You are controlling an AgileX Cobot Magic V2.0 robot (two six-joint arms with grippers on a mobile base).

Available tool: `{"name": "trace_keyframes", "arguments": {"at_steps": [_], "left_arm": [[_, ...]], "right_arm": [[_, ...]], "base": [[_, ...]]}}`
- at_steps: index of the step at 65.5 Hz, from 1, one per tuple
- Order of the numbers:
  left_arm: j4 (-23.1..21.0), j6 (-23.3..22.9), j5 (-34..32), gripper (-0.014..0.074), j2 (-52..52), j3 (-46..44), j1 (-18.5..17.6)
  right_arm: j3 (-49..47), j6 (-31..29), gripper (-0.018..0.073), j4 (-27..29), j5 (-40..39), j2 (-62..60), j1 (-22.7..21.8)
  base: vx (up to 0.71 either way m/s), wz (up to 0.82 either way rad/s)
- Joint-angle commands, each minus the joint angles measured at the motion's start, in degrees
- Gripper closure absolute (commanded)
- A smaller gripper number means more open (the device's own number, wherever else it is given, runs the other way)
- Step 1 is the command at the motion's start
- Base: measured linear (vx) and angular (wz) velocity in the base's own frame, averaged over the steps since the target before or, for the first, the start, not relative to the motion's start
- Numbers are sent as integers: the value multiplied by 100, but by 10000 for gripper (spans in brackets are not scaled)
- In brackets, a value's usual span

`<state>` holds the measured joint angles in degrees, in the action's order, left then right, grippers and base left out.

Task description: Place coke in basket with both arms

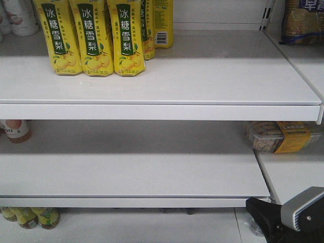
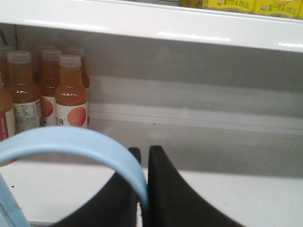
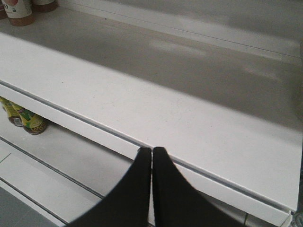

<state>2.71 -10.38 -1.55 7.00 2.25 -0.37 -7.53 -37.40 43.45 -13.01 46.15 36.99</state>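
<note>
My left hand [image 2: 143, 189] is pinched on the light blue handle [image 2: 71, 144] of the basket: the handle arcs across the left wrist view and runs down between my two black fingers [image 2: 180, 194], which sit nearly together around it. A sliver of the basket's blue rim [image 2: 9, 203] shows at the lower left corner; the rest of the basket is out of frame. Beyond the handle I face a white shelf [image 2: 213, 189] with a cluster of orange juice bottles [image 2: 71, 94] standing at its back left, grey caps up, under the front lip of the shelf above.

My right hand [image 3: 152, 189] is pressed together with nothing between the fingers; the two black tips meet along a thin seam. It hangs just in front of the edge of a bare white middle shelf [image 3: 142, 109]. Under that shelf, to the left, a few green-and-yellow labelled bottles [image 3: 28, 122] stand on the lower level.

From the front view, the yellow pear-drink bottles [image 1: 91, 38] stand in a row on the top shelf [image 1: 202, 81], and a packaged snack tray [image 1: 278, 136] lies on the neighbouring shelf to the right. The silver-grey block on my right arm [image 1: 302, 210] shows at the bottom right corner.

I cannot see the coke in any view, so I cannot tell where it is.
</note>
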Motion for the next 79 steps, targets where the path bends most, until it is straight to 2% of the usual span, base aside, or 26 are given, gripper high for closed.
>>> {"name": "trace_keyframes", "arguments": {"at_steps": [1,22,43,79], "left_arm": [[268,252,-499,603,-173,19,21],[306,265,-168,603,-866,51,21],[298,581,-170,603,-862,51,-70],[290,568,-65,603,-855,7,-65]], "right_arm": [[-128,-32,568,-81,-291,-38,-33],[-128,-45,568,-81,-290,-38,-33],[-128,-45,568,-81,-284,-38,-33],[-128,-45,568,-81,-284,-38,-33]], "base": [[0,0],[0,0],[0,0],[0,0]]}}
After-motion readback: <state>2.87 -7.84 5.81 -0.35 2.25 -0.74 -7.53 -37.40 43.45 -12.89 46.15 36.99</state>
